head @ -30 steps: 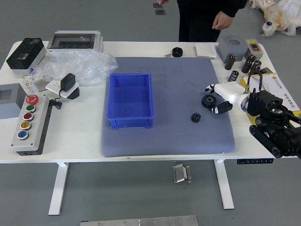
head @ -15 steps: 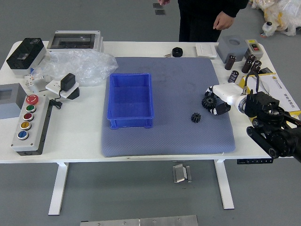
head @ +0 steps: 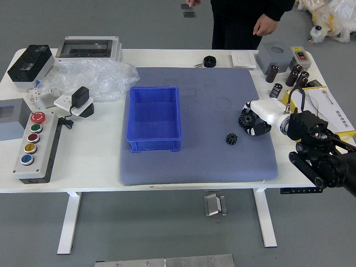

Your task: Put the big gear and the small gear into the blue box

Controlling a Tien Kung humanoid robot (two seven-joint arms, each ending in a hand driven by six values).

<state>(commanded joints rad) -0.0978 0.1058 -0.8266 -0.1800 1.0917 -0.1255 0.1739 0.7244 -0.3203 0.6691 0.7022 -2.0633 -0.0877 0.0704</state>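
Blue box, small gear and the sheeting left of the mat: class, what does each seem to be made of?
Blue box: probably moulded plastic, judging by its even colour and thin walls.
Small gear: dark and toothed; plastic or blackened metal, the look cannot settle which.
Sheeting: thin clear plastic film, see-through, crumpled, with bright glints.

On the mat (head: 194, 167), the box (head: 154, 114) is sitting left; the big gear (head: 247, 119) is lying right; the small gear (head: 231, 139) is lying before it, slightly left; left of the mat, the button panel (head: 49, 149) is resting.
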